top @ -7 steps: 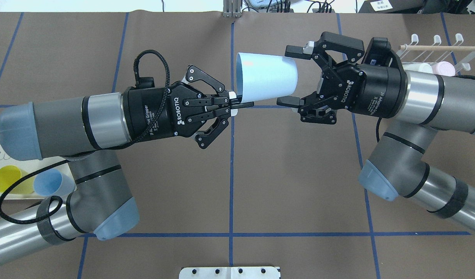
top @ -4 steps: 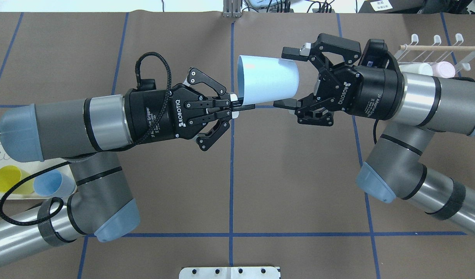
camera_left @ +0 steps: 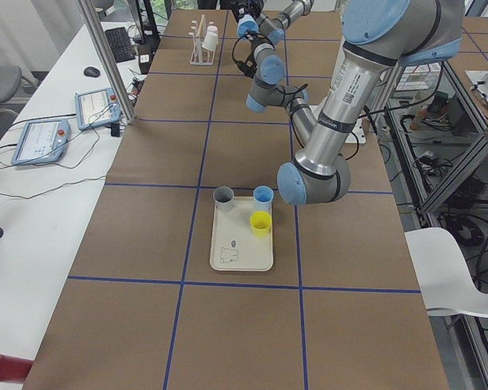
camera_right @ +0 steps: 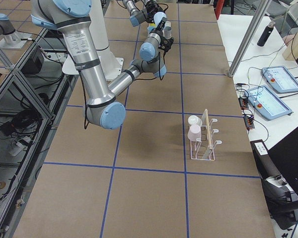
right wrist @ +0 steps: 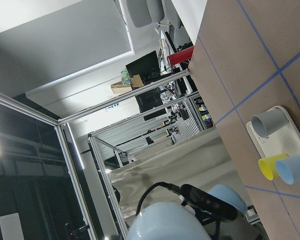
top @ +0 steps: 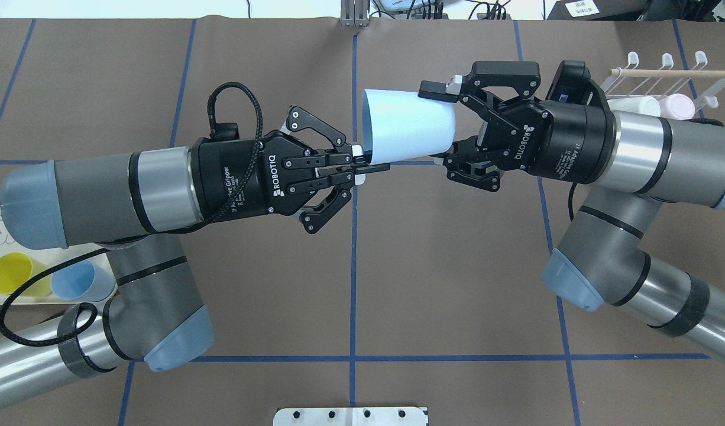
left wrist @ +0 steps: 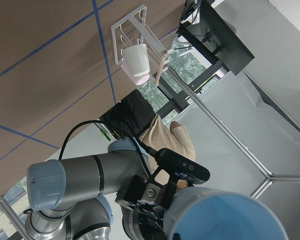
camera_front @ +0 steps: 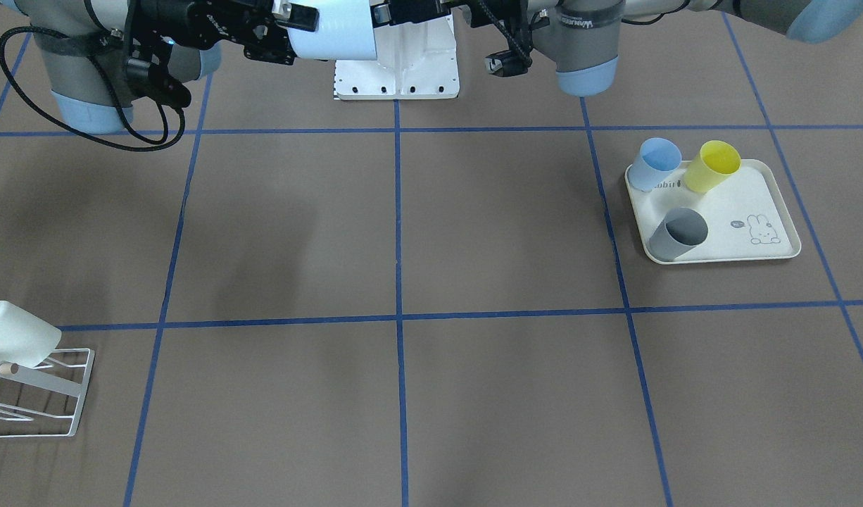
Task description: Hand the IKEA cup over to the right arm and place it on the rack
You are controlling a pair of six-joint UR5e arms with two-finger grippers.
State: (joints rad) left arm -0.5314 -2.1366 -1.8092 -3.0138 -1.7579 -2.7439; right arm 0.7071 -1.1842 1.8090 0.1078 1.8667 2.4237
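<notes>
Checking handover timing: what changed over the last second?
The right gripper moved further over the base of the light-blue cup and its jaws narrowed around it; firm contact is unclear. The left gripper stays shut on the rim; the cup barely moved.

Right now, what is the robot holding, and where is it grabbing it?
The left claw pinches the light-blue cup by its rim. The right claw straddles the cup's bottom end, but whether it grips yet cannot be told.

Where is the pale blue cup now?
Overhead view: pale blue cup mid-air over the centre line, rim pinched by the left gripper, base between the right gripper's fingers.
</notes>
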